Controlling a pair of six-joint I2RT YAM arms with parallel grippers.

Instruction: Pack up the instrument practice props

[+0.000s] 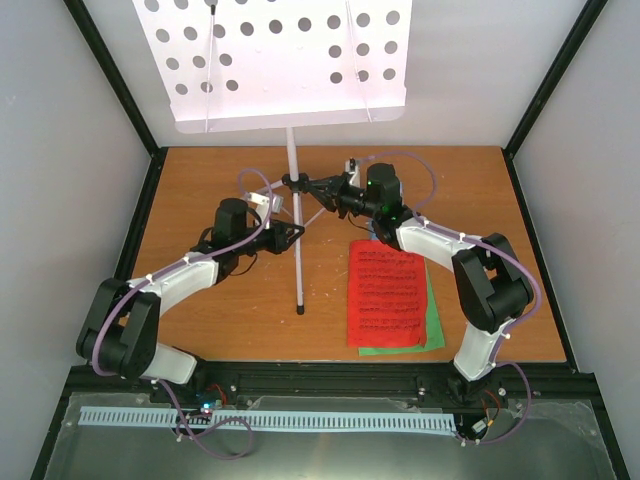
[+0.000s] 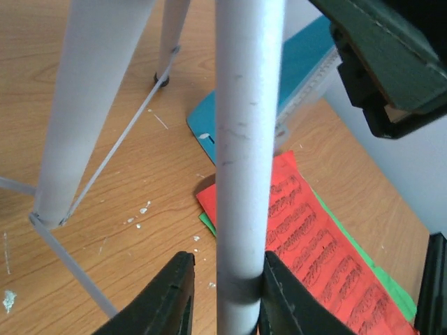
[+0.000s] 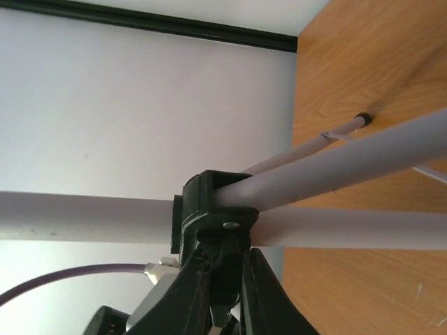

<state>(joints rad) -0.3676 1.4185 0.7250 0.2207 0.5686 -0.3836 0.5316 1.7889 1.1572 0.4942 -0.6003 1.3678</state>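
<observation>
1. Folding the stand is the step in hand, I judge: the white tripod music stand with white perforated tray (image 1: 290, 105) is standing upright, top centre of the overhead view.
2. The right gripper (image 3: 227, 265) is pinching the black plastic collar (image 3: 209, 199) where the legs meet.
3. The left gripper (image 2: 225, 279) is straddling a white tube leg (image 2: 248, 139) (one pad touching, a gap at the other).
4. Next up: a firm grip, then swinging that leg inward.

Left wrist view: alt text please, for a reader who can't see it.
The left gripper straddles a pale tube of the music stand, one finger touching it, a gap at the other. Behind lies red sheet music over a green page on the wooden table.
</observation>
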